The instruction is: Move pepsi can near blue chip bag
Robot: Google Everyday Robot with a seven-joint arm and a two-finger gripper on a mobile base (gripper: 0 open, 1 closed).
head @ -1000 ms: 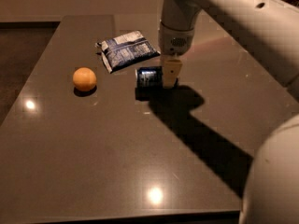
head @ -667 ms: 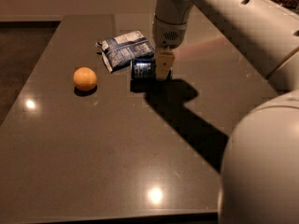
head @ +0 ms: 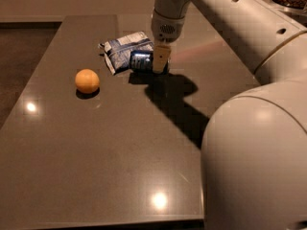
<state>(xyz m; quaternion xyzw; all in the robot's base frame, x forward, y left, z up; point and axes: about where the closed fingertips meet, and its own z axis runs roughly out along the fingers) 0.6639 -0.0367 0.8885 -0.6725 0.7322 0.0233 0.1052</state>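
One gripper (head: 154,65): down it was at the far middle of the table, starting to open around the pepsi can. The jaws were narrow around it, the near tan finger (head: 160,59) flat against the can's right side and the other finger hidden behind the can.
Pepsi can (head: 140,61): on its side just above the table between the jaws, dark blue with a silver rim turned left. It met the blue chip bag's lower right edge.
Wrist (head: 166,25): pointed straight down, a white cylinder with a dotted panel, directly above the tan finger.
Arm (head: 225,18): swept in from the upper right, one thick white link sloping down and left to the wrist, small holes along its top.
Robot body (head: 254,162): a big rounded white shell, filling the lower right foreground.
Blue chip bag (head: 122,51): flat on the table just left of and behind the can, lying at a tilt, with a pale crimped edge on its left.
Orange ball (head: 87,80): sat alone to the left front of the bag, apart from both bag and can.
Shadow (head: 177,99): dark, spread from the can toward the right front.
Table (head: 120,152): dark, glossy, with bright glints of light on it.
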